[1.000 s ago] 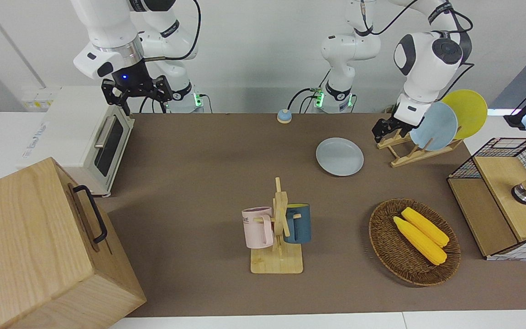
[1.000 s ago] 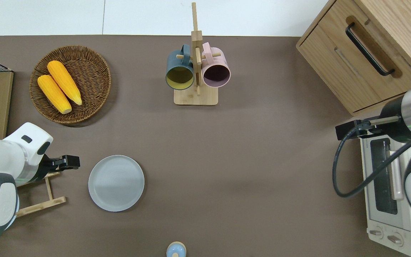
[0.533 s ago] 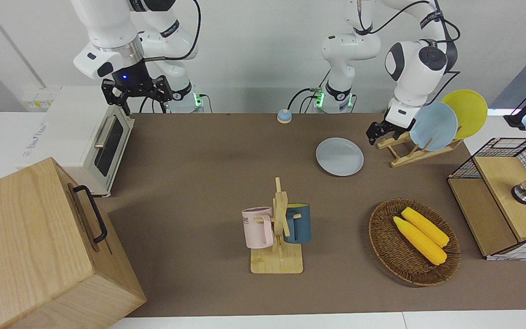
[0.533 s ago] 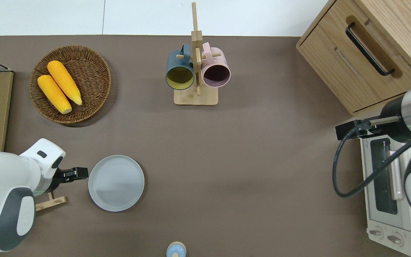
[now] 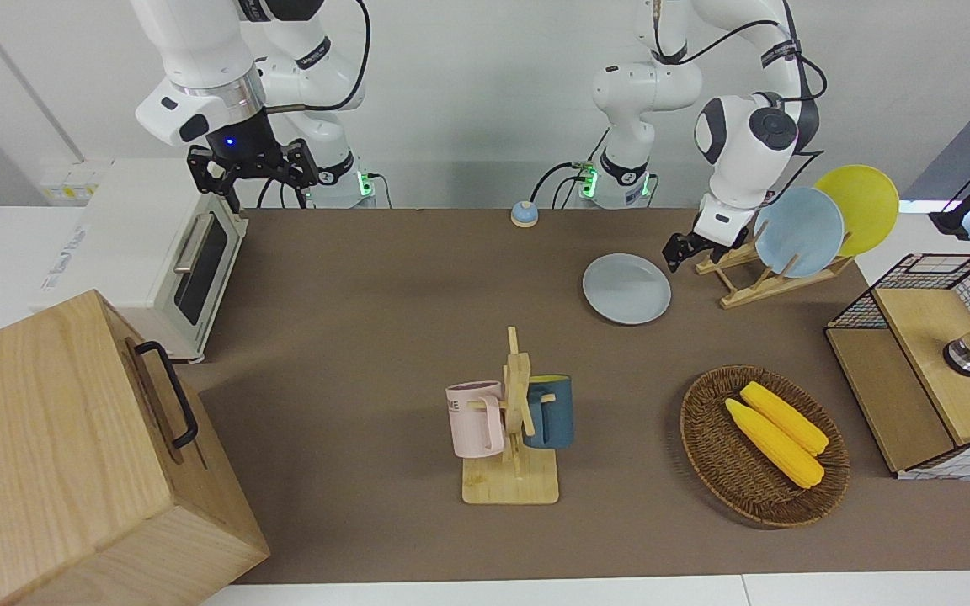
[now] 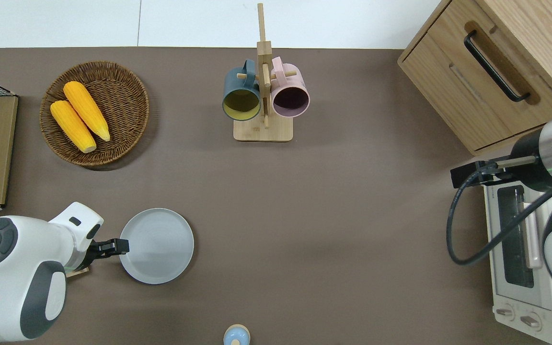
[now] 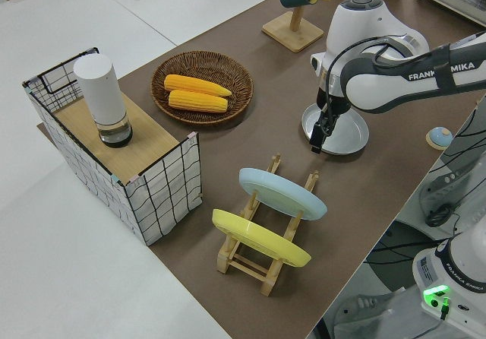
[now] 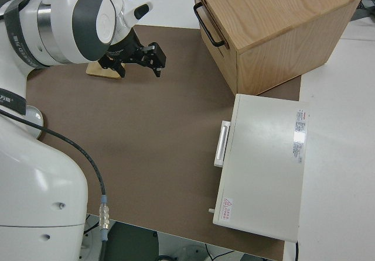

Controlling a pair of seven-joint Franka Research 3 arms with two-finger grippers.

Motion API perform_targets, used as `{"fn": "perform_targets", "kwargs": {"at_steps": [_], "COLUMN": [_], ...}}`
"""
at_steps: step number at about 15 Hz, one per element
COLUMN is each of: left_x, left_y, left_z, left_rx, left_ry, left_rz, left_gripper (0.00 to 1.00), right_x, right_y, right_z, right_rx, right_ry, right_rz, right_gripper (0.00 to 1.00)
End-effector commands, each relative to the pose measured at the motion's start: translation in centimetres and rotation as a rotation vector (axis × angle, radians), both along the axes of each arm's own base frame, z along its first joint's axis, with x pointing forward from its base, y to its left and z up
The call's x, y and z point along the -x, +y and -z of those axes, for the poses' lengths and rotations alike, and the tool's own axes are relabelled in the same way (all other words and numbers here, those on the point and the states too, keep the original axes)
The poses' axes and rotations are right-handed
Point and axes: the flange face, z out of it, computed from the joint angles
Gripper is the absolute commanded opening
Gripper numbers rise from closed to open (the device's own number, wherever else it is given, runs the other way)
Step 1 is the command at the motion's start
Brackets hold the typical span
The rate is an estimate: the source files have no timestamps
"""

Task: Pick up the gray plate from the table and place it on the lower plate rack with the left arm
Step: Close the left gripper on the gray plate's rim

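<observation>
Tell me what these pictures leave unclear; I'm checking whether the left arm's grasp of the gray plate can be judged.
- Left gripper at the gray plate's rim: fingers open, not yet grasping it.
- Lower plate rack: overhead view, almost wholly hidden under the left arm.
- Gray plate: left side view, partly covered by the arm.
- Right arm: parked.

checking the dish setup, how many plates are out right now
3. The gray plate lies flat on the table. The light blue plate and the yellow plate stand in the plate rack.
</observation>
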Motion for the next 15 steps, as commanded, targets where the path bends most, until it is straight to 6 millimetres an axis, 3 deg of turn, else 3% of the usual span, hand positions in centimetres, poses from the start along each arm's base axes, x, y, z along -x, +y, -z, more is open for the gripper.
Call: {"fn": "perform_targets", "kwargs": {"at_steps": [1, 6, 8, 12, 15], "left_x": [0.3, 0.1, 0.0, -0.1, -0.1], "left_y": [-0.8, -0.9, -0.9, -0.9, -0.9], "left_z": [2.2, 5.0, 5.3, 5.3, 5.5], "left_rx": [0.026, 0.034, 0.034, 0.045, 0.045], "left_ry": [0.021, 0.061, 0.057, 0.048, 0.053], "left_rz": [-0.051, -0.057, -0.059, -0.091, -0.091], "left_gripper": [0.98, 0.96, 0.9, 0.31, 0.04], "right_x": [0.2, 0.2, 0.2, 0.2, 0.2], "right_y": [-0.1, -0.1, -0.1, -0.1, -0.1], "right_z": [-0.4, -0.4, -0.4, -0.4, -0.4], "right_rx": [0.002, 0.002, 0.003, 0.002, 0.003], "right_ry": [0.004, 0.004, 0.002, 0.004, 0.002], "right_rz": [0.014, 0.014, 0.014, 0.014, 0.014], "right_gripper": [0.983, 0.983, 0.983, 0.983, 0.983]}}
